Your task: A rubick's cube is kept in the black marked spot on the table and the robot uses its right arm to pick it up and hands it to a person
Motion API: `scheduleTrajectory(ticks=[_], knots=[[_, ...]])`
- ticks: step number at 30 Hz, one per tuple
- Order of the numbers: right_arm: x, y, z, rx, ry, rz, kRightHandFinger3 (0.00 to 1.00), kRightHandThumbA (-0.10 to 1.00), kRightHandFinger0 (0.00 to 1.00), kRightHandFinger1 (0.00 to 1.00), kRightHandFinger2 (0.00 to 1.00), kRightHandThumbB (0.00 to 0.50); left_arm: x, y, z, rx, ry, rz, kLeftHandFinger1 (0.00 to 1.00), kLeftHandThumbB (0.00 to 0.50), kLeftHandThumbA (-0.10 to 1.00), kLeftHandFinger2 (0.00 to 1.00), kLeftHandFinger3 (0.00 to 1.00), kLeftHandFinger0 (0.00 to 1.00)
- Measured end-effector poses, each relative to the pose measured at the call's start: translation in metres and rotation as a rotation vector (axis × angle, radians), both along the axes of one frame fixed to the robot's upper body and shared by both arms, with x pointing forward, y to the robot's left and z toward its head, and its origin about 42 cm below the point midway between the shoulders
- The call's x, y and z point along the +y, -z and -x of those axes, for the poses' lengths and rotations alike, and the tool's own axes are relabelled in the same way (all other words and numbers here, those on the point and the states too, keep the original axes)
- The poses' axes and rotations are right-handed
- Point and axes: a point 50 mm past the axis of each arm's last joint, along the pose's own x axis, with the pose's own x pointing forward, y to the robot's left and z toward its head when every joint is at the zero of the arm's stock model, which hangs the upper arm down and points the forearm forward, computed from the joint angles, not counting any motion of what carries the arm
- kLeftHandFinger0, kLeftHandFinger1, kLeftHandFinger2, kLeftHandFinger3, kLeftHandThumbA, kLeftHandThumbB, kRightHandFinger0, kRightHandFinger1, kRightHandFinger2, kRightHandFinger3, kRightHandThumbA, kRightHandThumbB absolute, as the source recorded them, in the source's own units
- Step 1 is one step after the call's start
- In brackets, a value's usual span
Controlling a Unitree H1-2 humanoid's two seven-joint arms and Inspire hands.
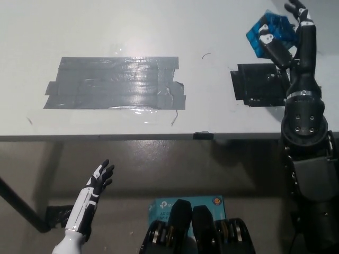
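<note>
While the black right hand is wrapped around the blue rubik's cube, the cube sits up off the table, above and beyond the black marked spot, a matte, roughly square tape patch. Off to the left there's a big glossy grey tape rectangle on the smooth white table. The white left hand hangs below the table edge, fingers spread, holding nothing.
</note>
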Motion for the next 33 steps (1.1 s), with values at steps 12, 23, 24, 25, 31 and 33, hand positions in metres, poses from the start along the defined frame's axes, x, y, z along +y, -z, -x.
scheduleTrajectory(ticks=[12,23,24,25,31,33], knots=[[0.009,-0.009,-0.002,0.027,-0.025,0.004,0.91,-0.10,0.00,0.45,0.86,0.186,0.000,0.000,0.000,0.004,-0.001,-0.001,1.00,0.259,1.00,1.00,1.00,1.00],[0.017,-0.007,-0.005,0.043,-0.043,0.008,0.91,-0.10,0.00,0.45,0.86,0.181,0.000,-0.001,-0.001,0.001,0.000,-0.002,1.00,0.259,1.00,1.00,1.00,1.00],[0.017,-0.006,-0.006,0.045,-0.043,0.009,0.91,-0.10,0.00,0.45,0.86,0.183,0.000,-0.001,-0.001,0.001,0.000,-0.002,1.00,0.261,1.00,1.00,1.00,1.00],[0.017,-0.005,-0.007,0.050,-0.043,0.010,0.91,-0.10,0.00,0.45,0.86,0.184,0.000,-0.001,-0.001,0.001,0.000,-0.002,1.00,0.262,1.00,1.00,1.00,1.00],[0.027,-0.009,-0.029,0.101,-0.048,0.047,0.94,-0.10,0.00,0.44,0.86,0.186,0.000,-0.001,-0.001,0.000,0.001,-0.002,1.00,0.253,1.00,1.00,1.00,1.00],[0.031,-0.012,-0.036,0.109,-0.051,0.061,0.94,-0.10,0.00,0.44,0.86,0.186,-0.001,-0.002,-0.002,-0.002,0.002,-0.003,1.00,0.259,1.00,1.00,1.00,1.00]])
